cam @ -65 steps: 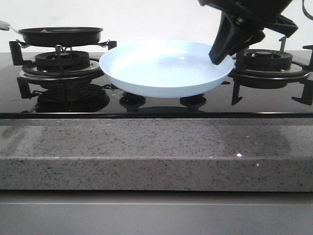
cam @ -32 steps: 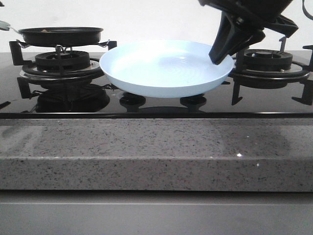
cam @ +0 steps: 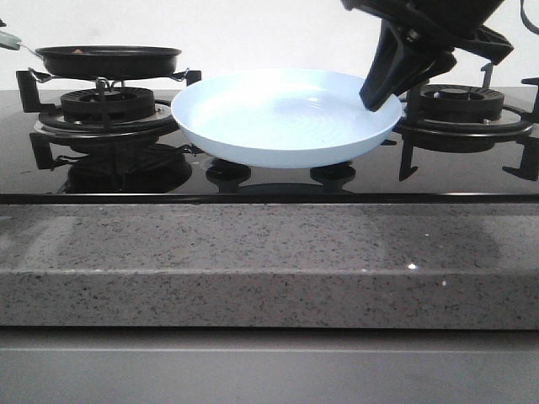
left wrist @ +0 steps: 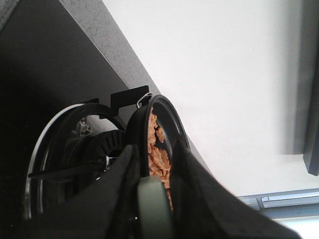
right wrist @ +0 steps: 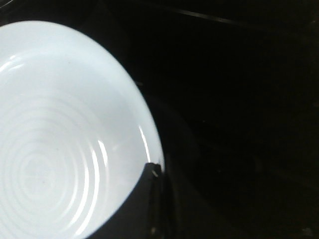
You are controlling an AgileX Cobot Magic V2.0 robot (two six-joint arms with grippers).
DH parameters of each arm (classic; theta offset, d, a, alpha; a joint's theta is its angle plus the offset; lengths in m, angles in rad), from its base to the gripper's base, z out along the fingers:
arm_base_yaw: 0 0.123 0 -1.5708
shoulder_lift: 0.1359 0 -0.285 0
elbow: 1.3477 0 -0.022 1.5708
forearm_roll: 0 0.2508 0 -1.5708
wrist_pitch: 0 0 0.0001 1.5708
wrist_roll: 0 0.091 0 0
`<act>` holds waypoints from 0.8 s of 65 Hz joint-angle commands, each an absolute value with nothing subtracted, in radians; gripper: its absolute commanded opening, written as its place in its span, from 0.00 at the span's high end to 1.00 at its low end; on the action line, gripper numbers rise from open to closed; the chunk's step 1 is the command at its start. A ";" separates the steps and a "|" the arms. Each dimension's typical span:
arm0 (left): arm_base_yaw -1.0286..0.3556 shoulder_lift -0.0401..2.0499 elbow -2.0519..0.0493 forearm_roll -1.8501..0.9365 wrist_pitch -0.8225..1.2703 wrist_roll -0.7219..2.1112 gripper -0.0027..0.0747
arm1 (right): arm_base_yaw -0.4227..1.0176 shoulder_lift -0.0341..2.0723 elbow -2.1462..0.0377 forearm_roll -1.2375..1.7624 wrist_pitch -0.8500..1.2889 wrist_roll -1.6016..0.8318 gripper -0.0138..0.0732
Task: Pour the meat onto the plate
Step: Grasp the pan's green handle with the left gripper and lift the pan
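Speckled grey stone forms the one counter (cam: 269,261) across the lower frame; above it lies one black glass hob (cam: 253,181) with two burners visible; one pale-blue plate (cam: 286,118) sits centre; one black frying pan (cam: 108,61) sits upper left, holding the meat (left wrist: 158,154); the right gripper (cam: 381,94) is closed on the plate's right rim; the left gripper (left wrist: 152,169) clasps the pan's handle.
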State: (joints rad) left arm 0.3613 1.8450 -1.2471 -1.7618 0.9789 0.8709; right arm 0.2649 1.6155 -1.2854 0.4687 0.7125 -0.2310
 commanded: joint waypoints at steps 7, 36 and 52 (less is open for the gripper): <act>0.357 1.798 -1.279 -1.838 1.051 0.878 0.92 | 0.264 1.575 -1.309 0.498 0.669 -0.240 0.98; 0.357 1.721 -1.272 -1.864 1.138 0.908 0.99 | 0.264 1.575 -1.309 0.498 0.669 -0.240 0.98; 0.357 1.542 -1.149 -1.864 1.103 0.969 0.99 | 0.264 1.575 -1.309 0.498 0.669 -0.240 0.98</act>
State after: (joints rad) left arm 0.3613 1.6522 -1.1657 -1.7410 1.0476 0.9531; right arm 0.2649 1.6155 -1.2854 0.4687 0.7125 -0.2310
